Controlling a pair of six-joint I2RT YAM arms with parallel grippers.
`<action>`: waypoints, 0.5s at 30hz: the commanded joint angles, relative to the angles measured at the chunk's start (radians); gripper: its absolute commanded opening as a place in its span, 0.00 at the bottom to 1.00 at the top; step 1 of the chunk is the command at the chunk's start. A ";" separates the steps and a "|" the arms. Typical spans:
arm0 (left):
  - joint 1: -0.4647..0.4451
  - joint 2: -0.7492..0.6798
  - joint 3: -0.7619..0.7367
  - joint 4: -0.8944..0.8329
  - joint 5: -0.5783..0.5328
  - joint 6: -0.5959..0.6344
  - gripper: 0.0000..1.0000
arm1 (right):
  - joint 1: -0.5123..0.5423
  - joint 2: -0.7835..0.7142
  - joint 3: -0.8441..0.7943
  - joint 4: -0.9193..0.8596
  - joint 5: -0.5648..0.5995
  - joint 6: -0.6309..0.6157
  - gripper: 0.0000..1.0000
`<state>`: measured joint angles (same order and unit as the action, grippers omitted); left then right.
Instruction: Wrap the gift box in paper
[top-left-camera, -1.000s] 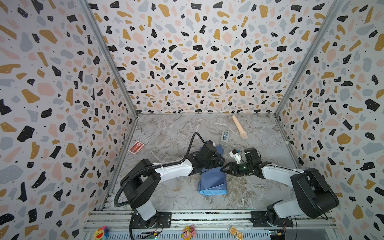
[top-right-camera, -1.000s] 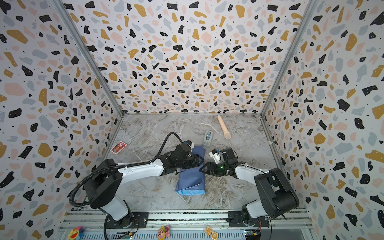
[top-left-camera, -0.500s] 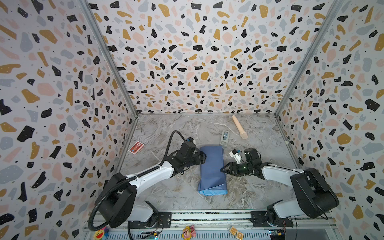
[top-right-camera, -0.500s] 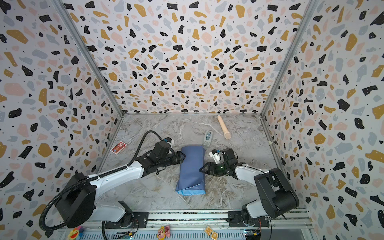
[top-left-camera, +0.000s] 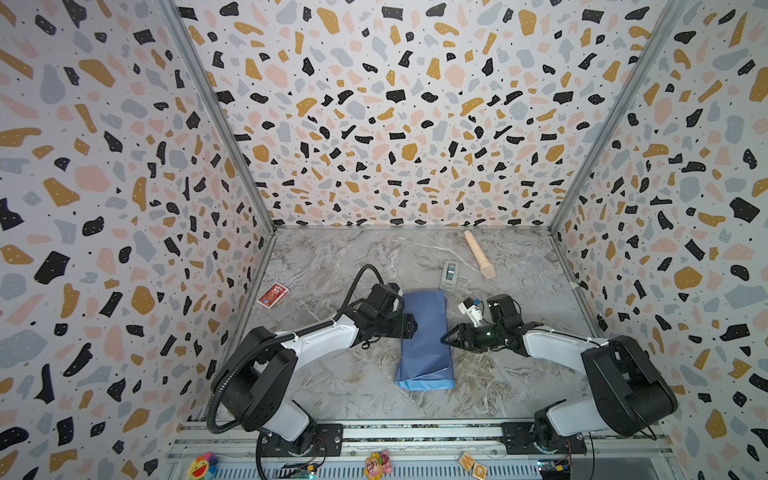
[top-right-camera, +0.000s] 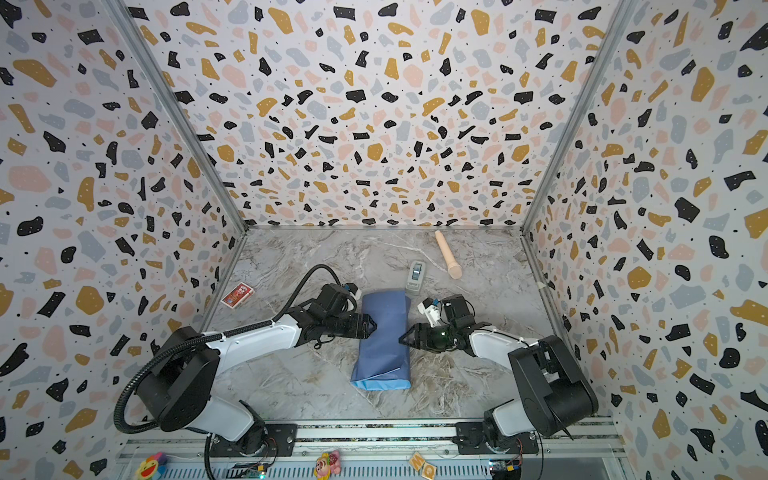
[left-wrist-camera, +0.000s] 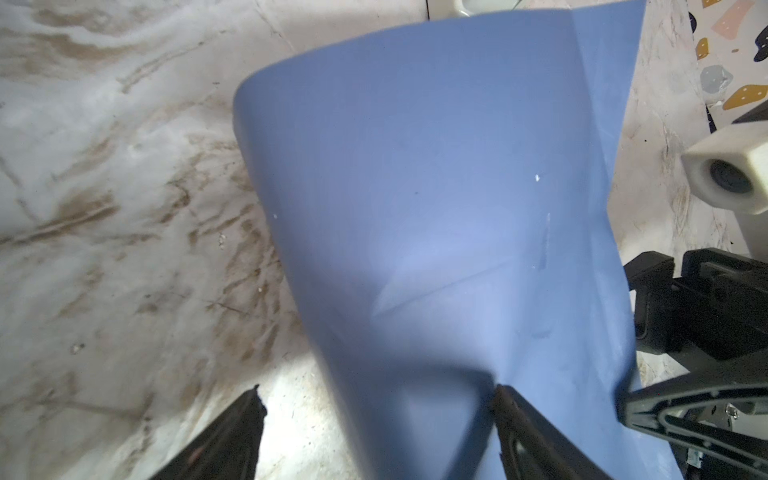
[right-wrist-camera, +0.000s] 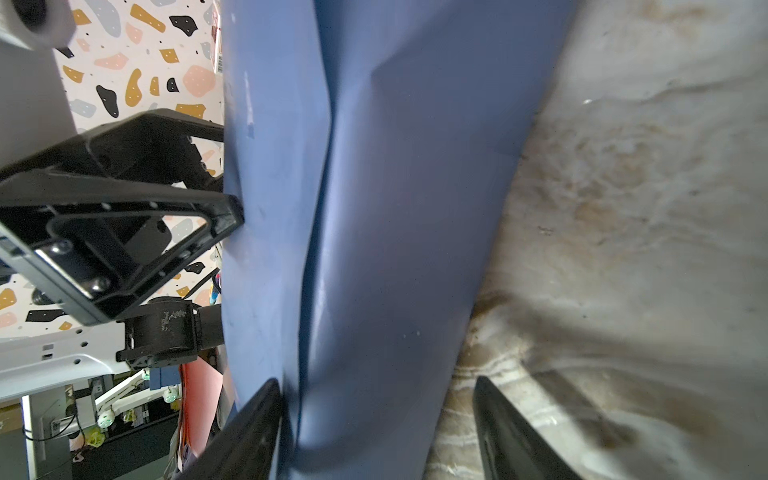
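Observation:
The blue paper (top-left-camera: 424, 336) (top-right-camera: 384, 332) lies folded into a long bundle mid-table, its lighter face showing at the near end. The gift box is hidden inside it. My left gripper (top-left-camera: 409, 326) (top-right-camera: 370, 326) stands open at the bundle's left edge. In the left wrist view the paper (left-wrist-camera: 436, 208) runs between the wide jaws of my left gripper (left-wrist-camera: 377, 390). My right gripper (top-left-camera: 446, 338) (top-right-camera: 404, 338) is open at the bundle's right edge. In the right wrist view one jaw of my right gripper (right-wrist-camera: 374, 382) rests against the paper (right-wrist-camera: 395, 208); the other stands over bare table.
Behind the bundle are a grey tape dispenser (top-left-camera: 449, 274) (top-right-camera: 417, 274) and a beige wooden rod (top-left-camera: 480, 259) (top-right-camera: 449, 259). A red card pack (top-left-camera: 272, 295) (top-right-camera: 237, 295) lies near the left wall. Patterned walls close in three sides.
My left gripper left the top of the bundle, drew back to the left, then came in again at its left edge with jaws wider. The right gripper has hardly moved.

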<state>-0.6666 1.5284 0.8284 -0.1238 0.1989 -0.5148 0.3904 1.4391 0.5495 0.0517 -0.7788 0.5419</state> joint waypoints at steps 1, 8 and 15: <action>-0.004 0.038 -0.008 -0.089 -0.012 0.046 0.87 | -0.007 0.013 0.020 -0.129 0.106 -0.032 0.72; -0.001 0.040 0.003 -0.109 -0.009 0.048 0.88 | -0.010 0.019 0.052 -0.148 0.093 -0.038 0.73; 0.001 0.056 -0.012 -0.123 -0.016 0.062 0.87 | -0.033 0.007 0.143 -0.083 -0.014 0.036 0.82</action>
<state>-0.6632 1.5360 0.8371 -0.1314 0.2039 -0.4892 0.3664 1.4437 0.6365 -0.0479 -0.7666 0.5419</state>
